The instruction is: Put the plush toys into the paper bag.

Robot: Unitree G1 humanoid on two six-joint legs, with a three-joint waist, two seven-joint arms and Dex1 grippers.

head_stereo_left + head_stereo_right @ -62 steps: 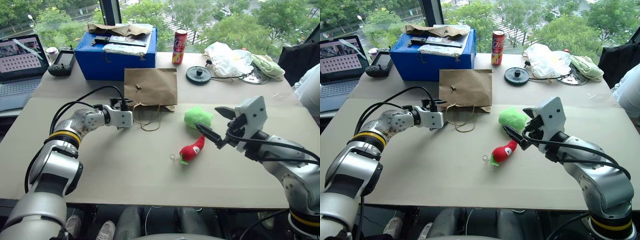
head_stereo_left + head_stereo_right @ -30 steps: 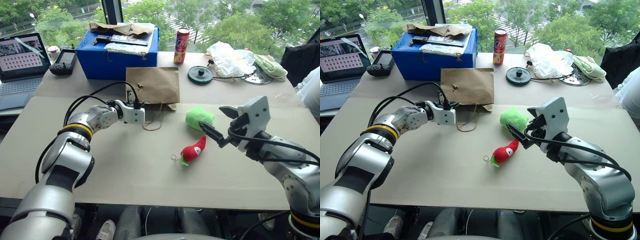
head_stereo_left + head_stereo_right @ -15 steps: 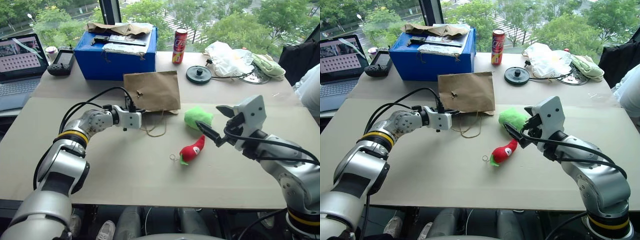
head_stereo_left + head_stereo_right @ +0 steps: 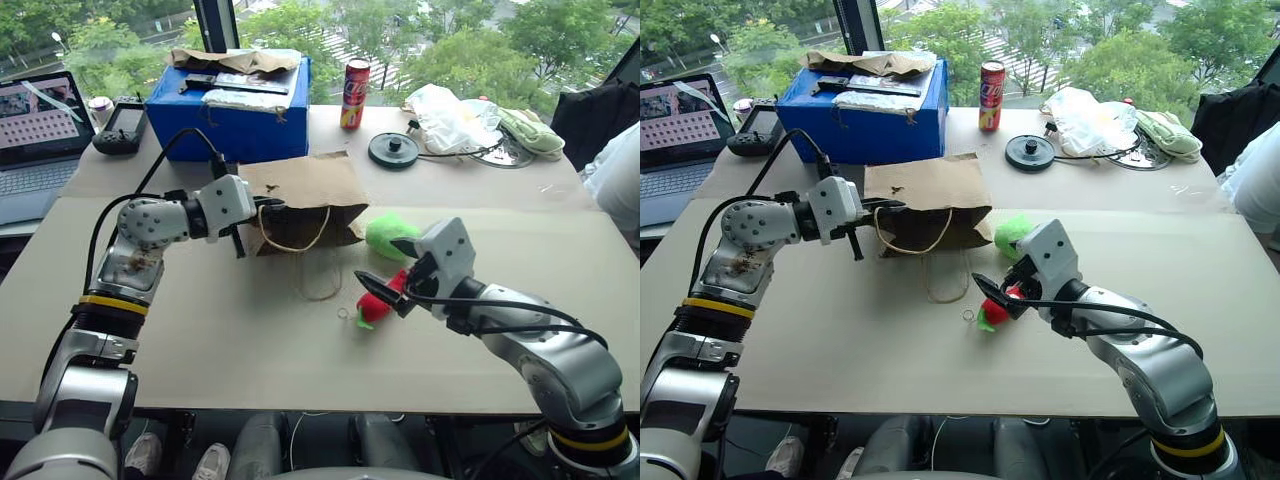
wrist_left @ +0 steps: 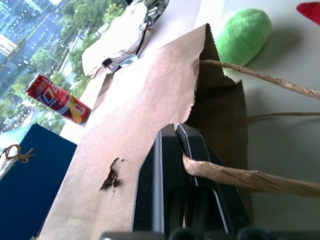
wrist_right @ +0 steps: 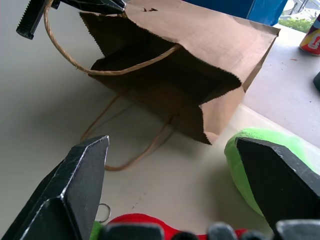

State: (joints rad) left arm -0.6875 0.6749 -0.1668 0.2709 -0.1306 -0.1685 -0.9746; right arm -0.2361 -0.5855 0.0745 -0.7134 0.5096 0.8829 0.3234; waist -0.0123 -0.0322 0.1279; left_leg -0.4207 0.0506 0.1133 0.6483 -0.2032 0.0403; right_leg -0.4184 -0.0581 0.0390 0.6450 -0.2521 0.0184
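**bag mouth lifted, right tool over chili toy**

left eye view: left tool [image 4: 262, 205] is clamped on a twine handle [image 4: 290, 240] of the paper bag [image 4: 305, 195], the upper edge raised so the mouth gapes toward the toys. the bag lies on the counter [image 4: 200, 330]. right tool [image 4: 392, 275], fingers spread wide, hangs just over the red chili toy [image 4: 375, 305]; the green blob toy [image 4: 385, 235] sits just beside the bag's mouth.

left wrist view: fingers [image 5: 172, 170] pressed together on the handle; green blob beyond the bag's edge.

right wrist view: both fingers [image 6: 80, 175] wide apart, chili toy below between them, nothing gripped; bag interior dark and open.
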